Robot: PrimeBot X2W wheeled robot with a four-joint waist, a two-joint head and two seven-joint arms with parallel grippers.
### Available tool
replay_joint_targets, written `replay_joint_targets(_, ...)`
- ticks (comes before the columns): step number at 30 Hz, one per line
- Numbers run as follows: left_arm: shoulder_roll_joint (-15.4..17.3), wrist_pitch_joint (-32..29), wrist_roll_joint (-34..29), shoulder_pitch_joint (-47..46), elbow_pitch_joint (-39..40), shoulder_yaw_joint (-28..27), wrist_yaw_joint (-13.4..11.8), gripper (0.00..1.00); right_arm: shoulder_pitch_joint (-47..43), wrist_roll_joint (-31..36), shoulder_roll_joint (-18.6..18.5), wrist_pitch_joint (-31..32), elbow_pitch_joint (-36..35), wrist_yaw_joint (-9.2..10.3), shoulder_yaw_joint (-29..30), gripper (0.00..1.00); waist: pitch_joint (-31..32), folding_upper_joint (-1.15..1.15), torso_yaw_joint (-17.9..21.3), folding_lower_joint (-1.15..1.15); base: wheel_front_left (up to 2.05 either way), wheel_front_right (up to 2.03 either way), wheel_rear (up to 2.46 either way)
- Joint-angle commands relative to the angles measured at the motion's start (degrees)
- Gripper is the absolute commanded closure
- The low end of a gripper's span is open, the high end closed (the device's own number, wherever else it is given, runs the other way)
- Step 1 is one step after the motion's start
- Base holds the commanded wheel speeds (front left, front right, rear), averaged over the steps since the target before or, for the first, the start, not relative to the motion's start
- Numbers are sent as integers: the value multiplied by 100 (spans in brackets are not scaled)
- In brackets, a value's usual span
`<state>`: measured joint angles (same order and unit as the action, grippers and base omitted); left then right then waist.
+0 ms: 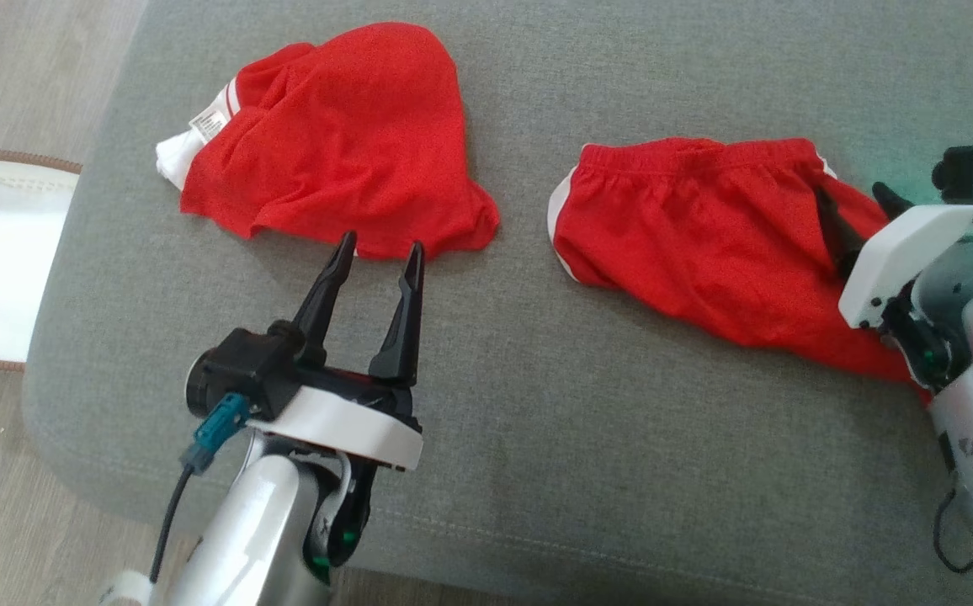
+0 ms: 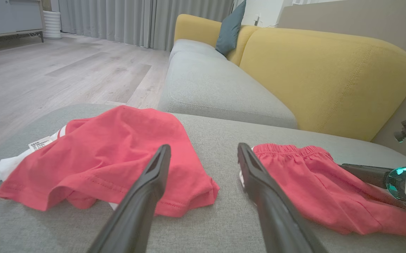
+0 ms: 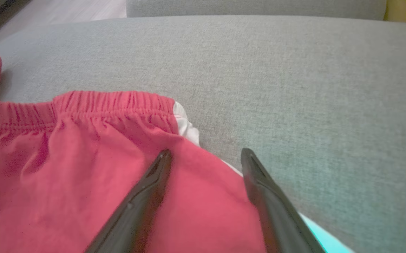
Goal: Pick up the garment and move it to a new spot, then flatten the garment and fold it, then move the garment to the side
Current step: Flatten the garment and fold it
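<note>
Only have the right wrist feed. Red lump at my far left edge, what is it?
Observer: A second red garment, crumpled, lying apart from your shorts on the same grey cushion.
Operator: Other arm near it?
Observer: Yes. The left gripper is open, tips by that garment's near hem, nothing between its fingers.
Operator: Any marking on it?
Observer: A white label shows at its left end, beside some white fabric.
</note>
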<state>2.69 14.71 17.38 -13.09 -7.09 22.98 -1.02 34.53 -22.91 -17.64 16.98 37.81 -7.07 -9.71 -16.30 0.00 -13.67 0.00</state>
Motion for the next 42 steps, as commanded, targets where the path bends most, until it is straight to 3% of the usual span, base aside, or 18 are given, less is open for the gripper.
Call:
replay_joint_targets(1, 19, 29, 8, -197, 182, -211, -35, 0, 68, -99, -93, 0, -117, -42, -180, 0, -10, 0, 19, 0, 0, 0, 0)
replay_joint_targets(5, 19, 29, 3, -232, 195, -169, -39, 0, 113, -215, -124, 85, 38, -42, -368, 2, -45, 0, 44, 0, 0, 0, 0)
replay_joint_targets(6, 19, 29, -9, -239, 196, -160, -36, 0, 137, -243, -132, 97, 68, -42, -397, 59, -57, 0, 51, 0, 0, 0, 0)
replay_joint_targets(7, 19, 29, -21, -248, 196, -156, -36, 0, 166, -262, -148, 92, 91, -42, -419, 100, -71, 0, 58, 0, 0, 0, 0)
replay_joint_targets(15, 19, 29, -24, -263, 185, -199, -57, 0, 608, -80, -472, -703, 115, -42, -147, 100, -92, 0, 135, 0, 0, 0, 0)
replay_joint_targets(22, 19, 29, -7, -216, 157, -239, -58, 0, 1170, 1046, -654, -1918, 248, -42, 625, 100, 165, 0, 250, 0, 0, 0, 0)
replay_joint_targets(27, 19, 29, -22, -111, 137, -262, -64, 0, 1512, 1939, -538, -2666, 32, -42, 921, 100, 430, 0, 344, 0, 0, 0, 0)
replay_joint_targets(34, 19, 29, -23, 91, 167, -307, -87, 0, 1406, 2860, -281, -3094, -859, -42, 262, 100, 710, 0, 429, 0, 0, 0, 0)
replay_joint_targets(42, 19, 29, -59, 235, 204, -308, -97, 0, 35, 3144, 140, -2980, -1538, -42, -1089, 100, 833, 0, 440, 0, 0, 0, 0)
